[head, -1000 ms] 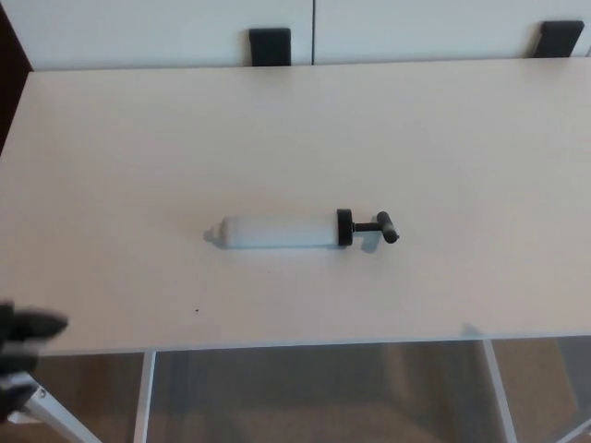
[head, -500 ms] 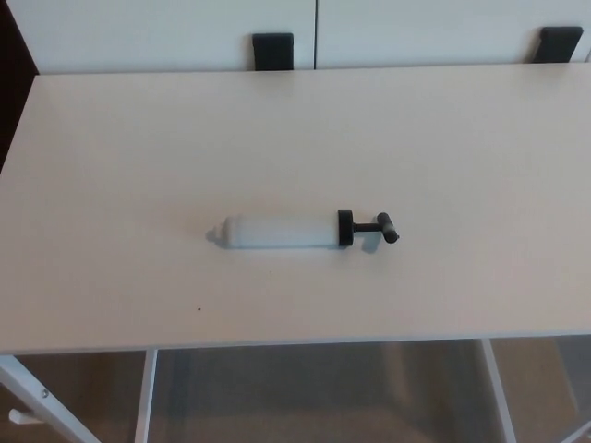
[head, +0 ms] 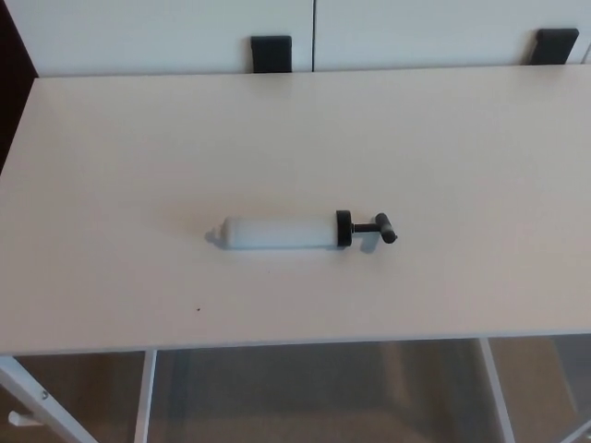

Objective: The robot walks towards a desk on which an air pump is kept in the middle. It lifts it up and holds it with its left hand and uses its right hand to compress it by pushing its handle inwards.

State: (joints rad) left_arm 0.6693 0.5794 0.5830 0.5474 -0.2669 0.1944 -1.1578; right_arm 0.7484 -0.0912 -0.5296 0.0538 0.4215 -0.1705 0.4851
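Neither robot hand shows in my head view, so I cannot tell whether their fingers are spread or pressed together.

Head view, task item: I see the air pump (head: 300, 231) lying on its side near the middle of the pale, off-white rectangular desk top (head: 462, 148). Its long axis runs left to right across the picture. The body is a translucent white plastic cylinder (head: 279, 232) with a small rounded nozzle tip (head: 211, 235) at its left end. A black collar cap (head: 343, 228) closes the right end of the cylinder. From that cap a thin dark rod (head: 364, 228) sticks out to the right and ends in a short black T-shaped handle (head: 385, 229). The handle bar sits crosswise to the rod, slightly tilted. Only a short length of rod shows between cap and handle. The pump casts a faint shadow on the desk surface below it. Nothing touches the pump.

Head view, surroundings: I note a tiny dark speck (head: 198, 309) on the desk surface, nearer the front edge and to the left of the pump. Two black brackets stand at the far edge of the desk, one near the centre (head: 271, 53) and one at the far right (head: 556, 44), against a white panelled wall (head: 166, 32). White metal frame legs (head: 144, 397) show under the front edge, over a brownish floor (head: 314, 397).
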